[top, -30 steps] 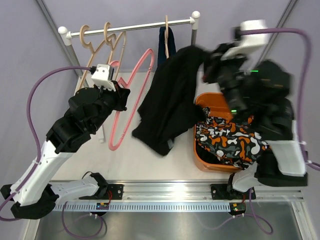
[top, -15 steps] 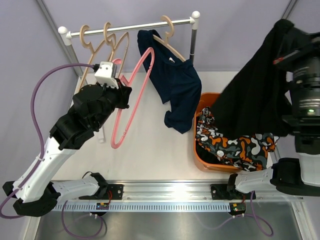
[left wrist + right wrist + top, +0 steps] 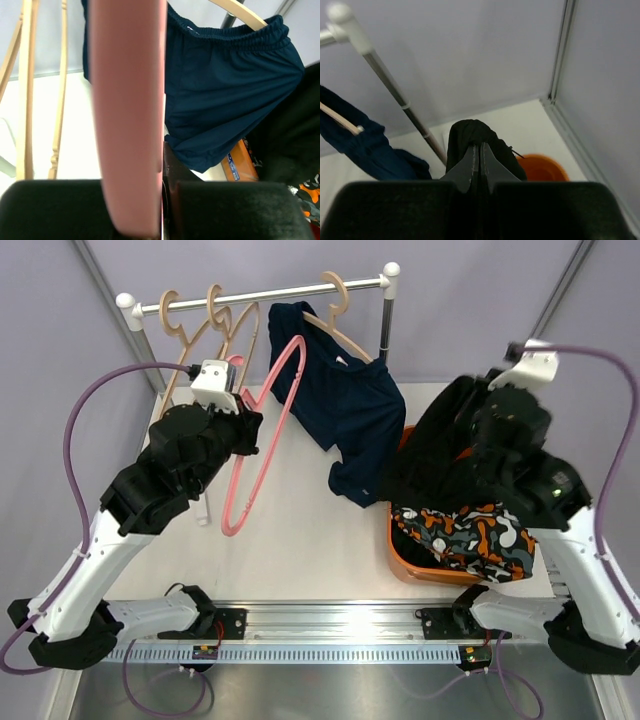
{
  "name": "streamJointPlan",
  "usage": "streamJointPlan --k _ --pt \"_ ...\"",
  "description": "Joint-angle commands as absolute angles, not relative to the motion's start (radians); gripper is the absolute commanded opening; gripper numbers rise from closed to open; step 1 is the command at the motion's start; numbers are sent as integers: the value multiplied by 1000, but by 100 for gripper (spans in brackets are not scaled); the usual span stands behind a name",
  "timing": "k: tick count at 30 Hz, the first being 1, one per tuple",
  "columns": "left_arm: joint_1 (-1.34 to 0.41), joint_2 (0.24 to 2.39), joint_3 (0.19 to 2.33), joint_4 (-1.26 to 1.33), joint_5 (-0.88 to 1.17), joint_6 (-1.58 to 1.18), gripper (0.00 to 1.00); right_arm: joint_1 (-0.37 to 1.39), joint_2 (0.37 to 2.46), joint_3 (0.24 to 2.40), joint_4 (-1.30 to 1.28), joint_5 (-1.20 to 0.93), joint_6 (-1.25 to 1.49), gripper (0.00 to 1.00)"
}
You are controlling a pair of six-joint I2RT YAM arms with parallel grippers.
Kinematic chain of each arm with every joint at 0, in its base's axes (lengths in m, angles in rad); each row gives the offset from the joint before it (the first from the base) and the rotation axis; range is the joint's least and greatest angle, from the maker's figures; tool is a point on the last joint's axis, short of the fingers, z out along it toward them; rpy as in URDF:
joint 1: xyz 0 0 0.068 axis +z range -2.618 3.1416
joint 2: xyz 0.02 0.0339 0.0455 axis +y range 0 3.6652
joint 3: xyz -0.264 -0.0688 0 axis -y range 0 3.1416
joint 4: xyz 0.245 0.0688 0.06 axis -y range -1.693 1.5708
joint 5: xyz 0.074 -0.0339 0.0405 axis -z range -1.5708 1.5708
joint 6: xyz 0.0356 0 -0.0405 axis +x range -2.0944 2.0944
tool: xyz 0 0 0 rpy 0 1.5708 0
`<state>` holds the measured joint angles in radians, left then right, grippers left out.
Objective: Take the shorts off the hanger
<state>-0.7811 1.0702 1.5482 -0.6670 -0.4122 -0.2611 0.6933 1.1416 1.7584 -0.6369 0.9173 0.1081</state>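
Observation:
My right gripper [image 3: 472, 400] is shut on the black shorts [image 3: 435, 455] and holds them bunched over the orange basket [image 3: 420, 568]; the right wrist view shows the jaws [image 3: 480, 147] pinched on the black cloth [image 3: 470, 131]. The patterned shorts [image 3: 465, 535] lie in the basket. The navy shorts [image 3: 350, 405] hang on a wooden hanger [image 3: 340, 325] on the rail and also show in the left wrist view [image 3: 225, 95]. My left gripper [image 3: 245, 430] is shut on the empty pink hanger [image 3: 262, 415], seen close up [image 3: 127, 115]. A second black pair is not in view.
The rail [image 3: 260, 295] crosses the back on two white-capped posts, its right post [image 3: 388, 315] standing beside the basket. Two empty wooden hangers [image 3: 205, 330] hang at its left end. Grey walls close in the back and both sides.
My right arm swung the black shorts from high at the right edge down and left, over the basket. The navy shorts settled on their hanger. My left gripper keeps hold of the pink hanger.

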Motion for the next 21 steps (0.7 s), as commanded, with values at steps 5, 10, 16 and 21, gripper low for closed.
streamJointPlan --k 5,10,16,21 --pt "-782 1158 1724 -728 -515 -255 0 561 947 935 -602 427 760 0" --pt "-779 1233 1796 -758 -517 -250 0 561 874 593 -440 304 948 0" --pt "-753 1331 1914 -805 -552 -241 0 561 786 751 -589 412 881 8" --pt "-692 1445 2043 -853 -505 -222 0 563 709 960 -701 489 770 48"
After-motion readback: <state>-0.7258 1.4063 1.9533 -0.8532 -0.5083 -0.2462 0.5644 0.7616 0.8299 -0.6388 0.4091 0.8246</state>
